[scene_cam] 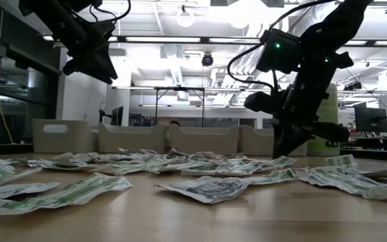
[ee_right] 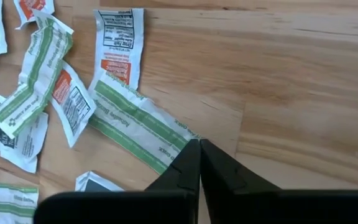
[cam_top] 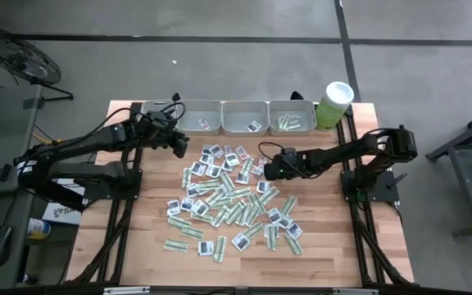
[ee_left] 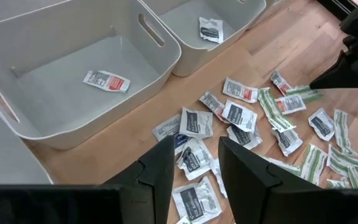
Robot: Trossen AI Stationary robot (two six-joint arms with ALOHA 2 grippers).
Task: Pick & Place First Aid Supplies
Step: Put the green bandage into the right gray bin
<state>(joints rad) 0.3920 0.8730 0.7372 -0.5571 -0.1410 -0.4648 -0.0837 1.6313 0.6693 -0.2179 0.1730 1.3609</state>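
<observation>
Several first aid supplies (cam_top: 228, 205), green-white strips and squarish white sachets, lie scattered flat on the wooden table. My right gripper (cam_top: 262, 170) is down at the pile's far right part, shut at the end of one green-white strip sachet (ee_right: 135, 118). My left gripper (ee_left: 194, 155) hangs open above the table's far left, near the left tray (ee_left: 166, 68), with nothing between its fingers. In the low view the right gripper (scene_cam: 279, 153) reaches the table and the left gripper (scene_cam: 106, 70) is high up. My right gripper has its two fingers closed together on the near end (ee_right: 180, 134) of the green-white strip sachet. The fingers come slanting down from above and meet the strip at its end, at a slant to it. The strip lies flat on the wood.
Four grey trays (cam_top: 221, 103) stand in a row along the far edge, three with one or a few sachets inside. A pale green tub with a white lid (cam_top: 334, 102) stands at the far right. Bare wood lies along the table's near edge and right of the pile.
</observation>
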